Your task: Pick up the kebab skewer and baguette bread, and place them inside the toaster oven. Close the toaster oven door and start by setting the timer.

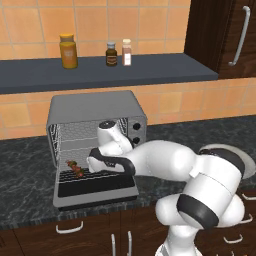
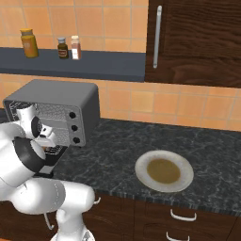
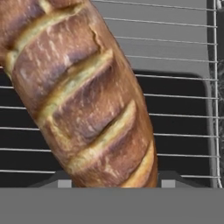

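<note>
Orange tiles back a dark stone desk point(image 1: 30, 185), where the oven point(image 1: 95, 117) stands with its door point(image 1: 97, 189) dropped flat toward the robot. Reaching into the oven mouth, the pincer point(image 1: 92, 161) sits just above the lower rack point(image 3: 183, 116). In the hand view the bread point(image 3: 83, 92) runs diagonally right in front of the pincer, close against the camera, with rack wires passing behind it. The fingertips themselves are hidden, so whether the pincer is clamped on the loaf cannot be told; it looks held at a middling width, to judge by how near and how steady the loaf sits. Just beyond the pincer's tip, to its left in the left base view, the skewer point(image 1: 75, 168) already lies on the rack near the front edge.

As for handling, the bread should be light and fairly stiff, with a scored crust that offers some bite but could dent or flake under a hard squeeze. A hold across its middle, at right angles to its length, would keep it from swinging. Its rounded belly may roll once let go, so it wants setting down along or across the wires, clear of the skewer. The skewer is slim and light, and a nudge would shift it easily.

Behind the arm, well off to the pincer's right, a plate point(image 2: 164, 171) sits on the desk.
</note>
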Controlling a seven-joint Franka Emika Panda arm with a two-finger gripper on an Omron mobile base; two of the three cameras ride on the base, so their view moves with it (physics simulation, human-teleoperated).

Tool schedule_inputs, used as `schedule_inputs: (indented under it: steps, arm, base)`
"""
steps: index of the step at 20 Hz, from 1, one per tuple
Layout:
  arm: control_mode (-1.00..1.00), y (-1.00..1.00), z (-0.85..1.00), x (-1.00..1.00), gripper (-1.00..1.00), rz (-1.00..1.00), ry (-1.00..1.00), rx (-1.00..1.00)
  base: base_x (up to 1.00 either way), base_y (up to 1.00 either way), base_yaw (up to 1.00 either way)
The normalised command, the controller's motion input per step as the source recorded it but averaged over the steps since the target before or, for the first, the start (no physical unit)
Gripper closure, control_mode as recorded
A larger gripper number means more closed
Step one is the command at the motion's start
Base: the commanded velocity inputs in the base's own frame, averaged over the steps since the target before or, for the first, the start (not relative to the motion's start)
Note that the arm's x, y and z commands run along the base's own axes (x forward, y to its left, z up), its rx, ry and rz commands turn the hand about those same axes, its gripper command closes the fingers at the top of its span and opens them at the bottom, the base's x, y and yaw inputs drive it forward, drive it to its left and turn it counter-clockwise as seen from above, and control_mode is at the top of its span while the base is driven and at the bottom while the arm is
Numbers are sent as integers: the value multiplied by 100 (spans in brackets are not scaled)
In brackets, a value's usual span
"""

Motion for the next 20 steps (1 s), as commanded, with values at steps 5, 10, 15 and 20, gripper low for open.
schedule_inputs:
  steps: [5, 10, 15, 20]
  arm:
    - [-100, 1, -6, 0, -100, 0, 0, 0]
    - [-100, 0, -4, 0, -100, 0, 0, 0]
    - [-100, 0, 15, -20, -100, 0, -8, 1]
    - [-100, 0, 2, -61, -100, -1, -4, 2]
  base:
    - [0, 0, 0]
    - [0, 0, 0]
    - [0, 0, 0]
    - [0, 0, 0]
